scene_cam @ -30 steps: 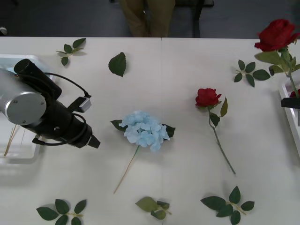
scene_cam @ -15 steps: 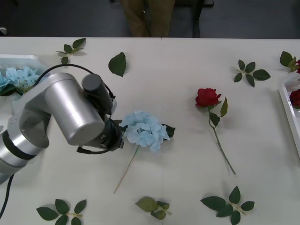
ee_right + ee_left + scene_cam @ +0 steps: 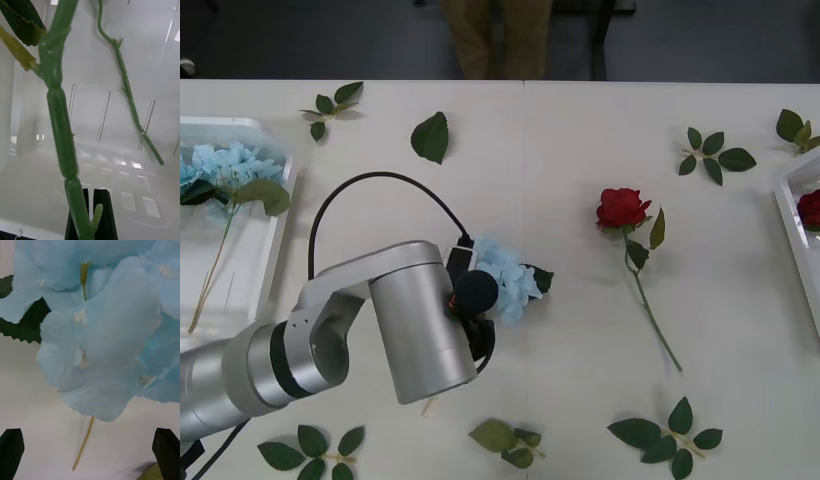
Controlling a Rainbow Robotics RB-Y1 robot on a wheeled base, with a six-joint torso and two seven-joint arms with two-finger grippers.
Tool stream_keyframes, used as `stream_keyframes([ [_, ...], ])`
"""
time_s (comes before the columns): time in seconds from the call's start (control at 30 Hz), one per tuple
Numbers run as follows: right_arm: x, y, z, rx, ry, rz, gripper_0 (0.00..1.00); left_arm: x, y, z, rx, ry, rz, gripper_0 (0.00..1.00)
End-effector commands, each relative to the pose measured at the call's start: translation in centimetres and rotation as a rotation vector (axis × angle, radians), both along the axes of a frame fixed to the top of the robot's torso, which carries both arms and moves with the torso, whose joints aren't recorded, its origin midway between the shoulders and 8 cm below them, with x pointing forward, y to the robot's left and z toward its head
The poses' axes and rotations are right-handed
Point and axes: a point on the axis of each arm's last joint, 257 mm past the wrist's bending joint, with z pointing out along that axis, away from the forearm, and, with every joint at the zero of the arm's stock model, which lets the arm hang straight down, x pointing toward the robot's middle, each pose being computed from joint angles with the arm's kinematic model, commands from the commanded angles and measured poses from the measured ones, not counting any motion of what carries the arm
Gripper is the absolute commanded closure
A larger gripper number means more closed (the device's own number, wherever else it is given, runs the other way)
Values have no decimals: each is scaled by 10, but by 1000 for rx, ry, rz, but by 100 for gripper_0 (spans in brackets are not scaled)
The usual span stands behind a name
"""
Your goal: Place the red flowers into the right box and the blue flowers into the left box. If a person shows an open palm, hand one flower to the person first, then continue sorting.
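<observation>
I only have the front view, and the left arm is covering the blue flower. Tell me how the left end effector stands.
Observer: The left end effector is open, with one black finger on each side just short of the blue flower.
Operator: Report the stem.
Observer: Its thin stem lies on the table between the fingers, ungripped.
Operator: Now give me the right end effector.
Observer: The right end effector is shut on a green rose stem above the right box.
</observation>
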Motion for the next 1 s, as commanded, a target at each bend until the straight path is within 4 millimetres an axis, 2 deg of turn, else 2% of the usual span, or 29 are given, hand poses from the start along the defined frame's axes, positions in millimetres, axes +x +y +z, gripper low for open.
stream_keyframes([
  [0.03,10,-7,19,-22,-48,-4,100,9,-15,-8,3,-67,-46,0],
  [0.13,14,-8,18,-27,-65,-8,98,23,-15,-27,4,-94,-40,0],
  [0.2,17,-8,18,-31,-74,-9,85,31,-15,-35,2,-112,-38,0],
  [0.23,19,-7,19,-32,-80,-10,71,34,-17,-38,0,-123,-38,0],
  [0.33,22,-7,21,-35,-90,-10,45,40,-20,-43,-5,-133,-27,0],
  [0.43,23,-5,22,-31,-93,-7,33,47,-22,-46,-18,-142,-21,0],
  [0.5,23,3,22,-1,-93,0,27,50,-25,-48,-34,-148,-25,0],
  [0.67,29,31,35,76,-106,49,25,54,-24,-52,-41,-157,-28,0],
  [0.87,51,89,79,179,-165,192,25,65,-11,-67,0,-209,-52,0],
  [0.9,57,103,89,192,-176,224,25,67,-9,-69,0,-210,-50,0],
  [0.93,64,118,100,204,-185,251,25,67,-6,-69,4,-209,-47,20],
  [0.97,68,129,105,216,-187,263,25,67,-6,-70,3,-205,-48,48],
  [1.0,73,141,111,222,-189,276,25,66,-6,-70,1,-203,-46,89],
])
